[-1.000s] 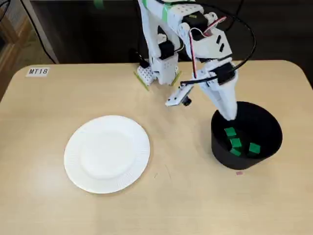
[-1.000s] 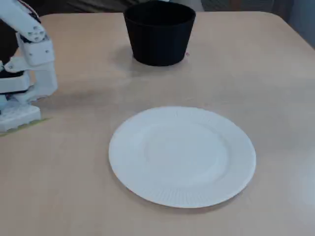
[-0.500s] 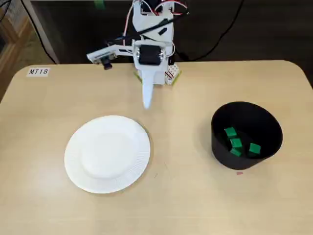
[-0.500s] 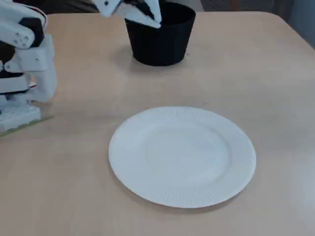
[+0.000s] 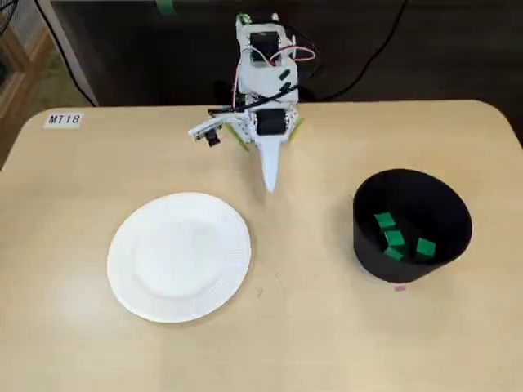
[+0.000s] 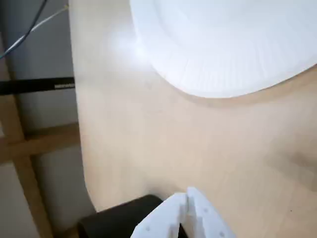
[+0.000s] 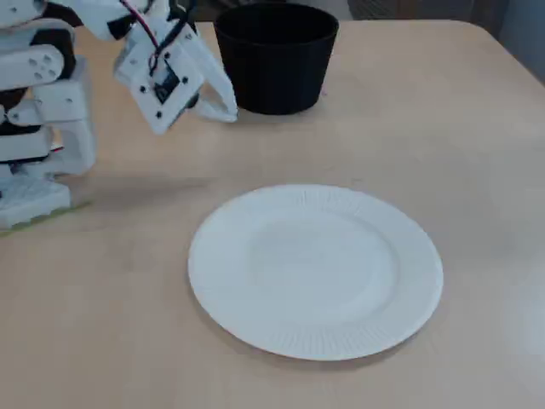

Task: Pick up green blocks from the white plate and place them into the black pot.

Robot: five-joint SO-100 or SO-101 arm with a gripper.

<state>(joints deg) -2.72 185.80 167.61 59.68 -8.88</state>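
Observation:
The white plate lies empty on the left of the table in a fixed view, and no block shows on the plate in the other fixed view or on the plate in the wrist view. Several green blocks lie inside the black pot on the right. My gripper hangs shut and empty above bare table, between plate and pot. From the side, the gripper is just left of the pot. In the wrist view, the fingertips meet with nothing between them.
The arm's base stands at the table's back edge with cables behind it. A label reading MT18 is stuck at the back left corner. A tiny pink speck lies in front of the pot.
One second ago the gripper was over the pot. It swung away to the back left, and now hangs near the table's middle back. The blocks in the pot have not moved.

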